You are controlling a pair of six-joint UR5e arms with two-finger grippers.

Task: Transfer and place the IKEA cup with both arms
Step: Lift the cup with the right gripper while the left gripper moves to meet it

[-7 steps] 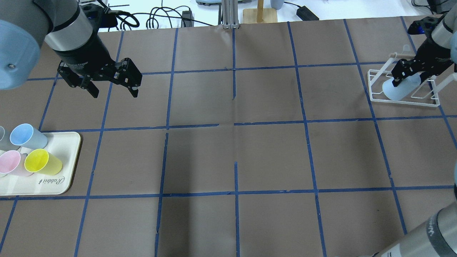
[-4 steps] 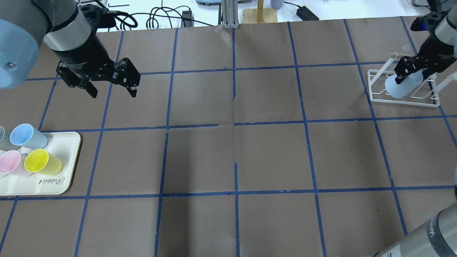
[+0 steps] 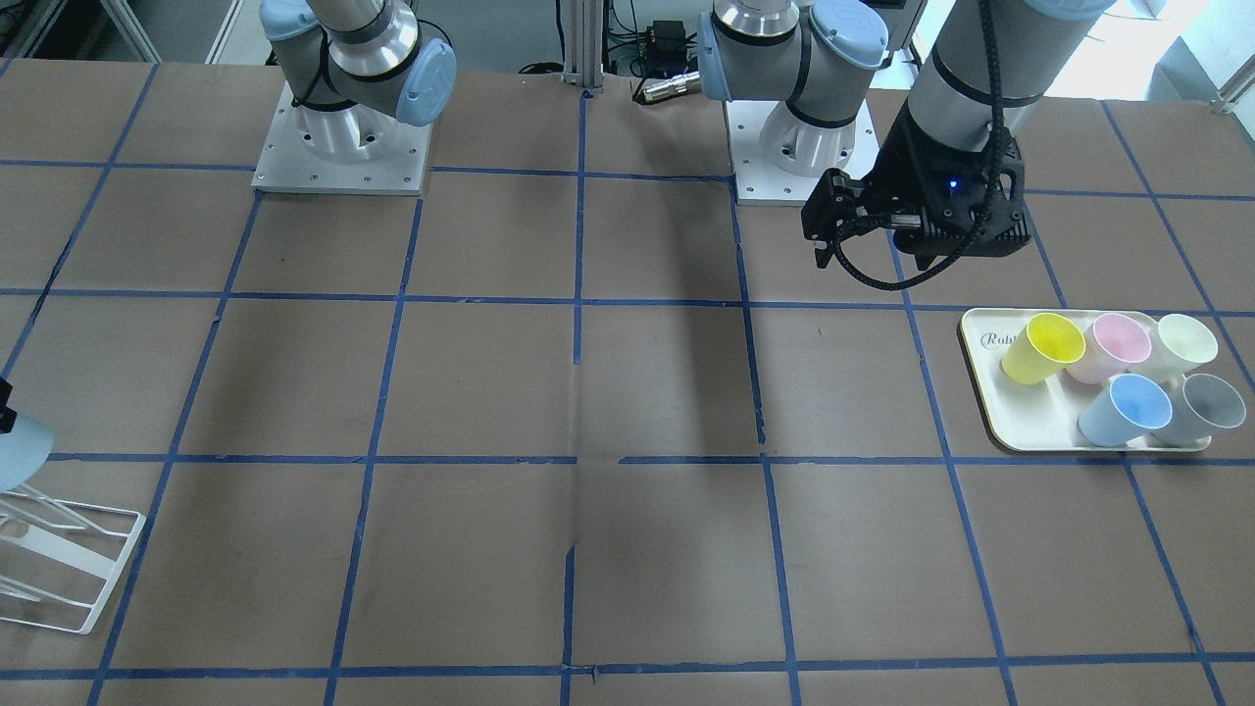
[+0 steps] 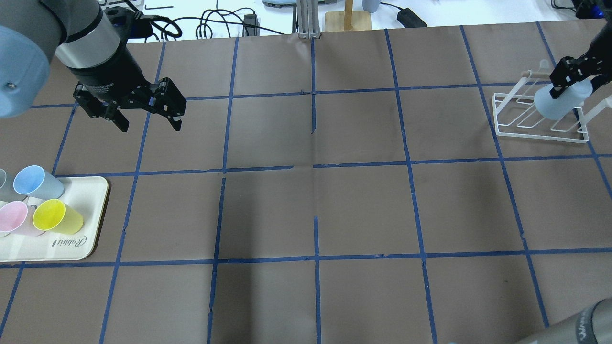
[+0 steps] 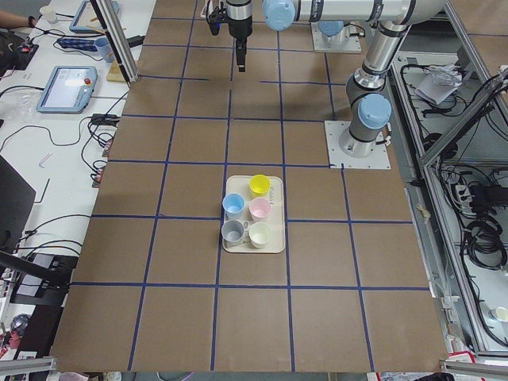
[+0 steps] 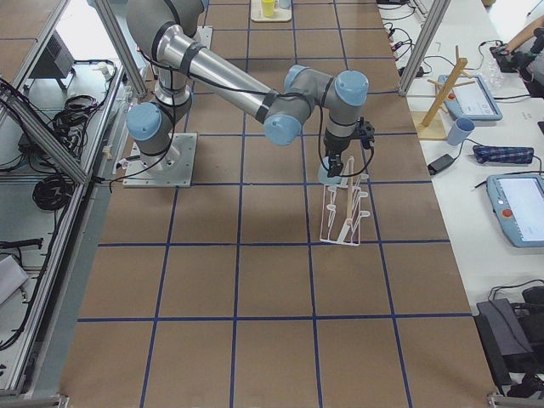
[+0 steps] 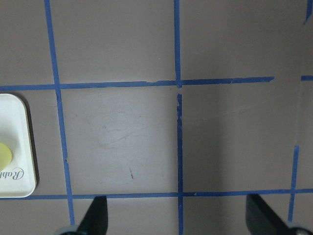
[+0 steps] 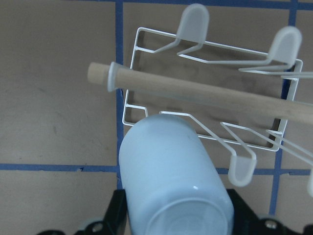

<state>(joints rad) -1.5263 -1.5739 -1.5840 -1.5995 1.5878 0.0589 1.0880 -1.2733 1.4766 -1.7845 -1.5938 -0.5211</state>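
Observation:
My right gripper (image 4: pixel 573 86) is shut on the pale light-blue IKEA cup (image 4: pixel 557 102) and holds it tilted above the white wire rack (image 4: pixel 540 136) at the far right. In the right wrist view the cup (image 8: pixel 171 176) fills the space between the jaws, just in front of the rack's wooden dowel (image 8: pixel 205 95). The cup also shows at the front-facing view's left edge (image 3: pixel 15 446). My left gripper (image 4: pixel 151 125) is open and empty above the table at the left. A second blue cup (image 4: pixel 36 181) lies on the tray (image 4: pixel 81 239).
The cream tray (image 3: pixel 1029 431) also holds yellow (image 4: pixel 57 215), pink (image 4: pixel 14 217), grey and white cups. The rack (image 8: pixel 210 45) has several white-capped wire prongs. Cables and a wooden stand (image 4: pixel 348 19) lie beyond the table's far edge.
My right gripper has lifted the cup higher over the rack. My left gripper has barely shifted and stays open.

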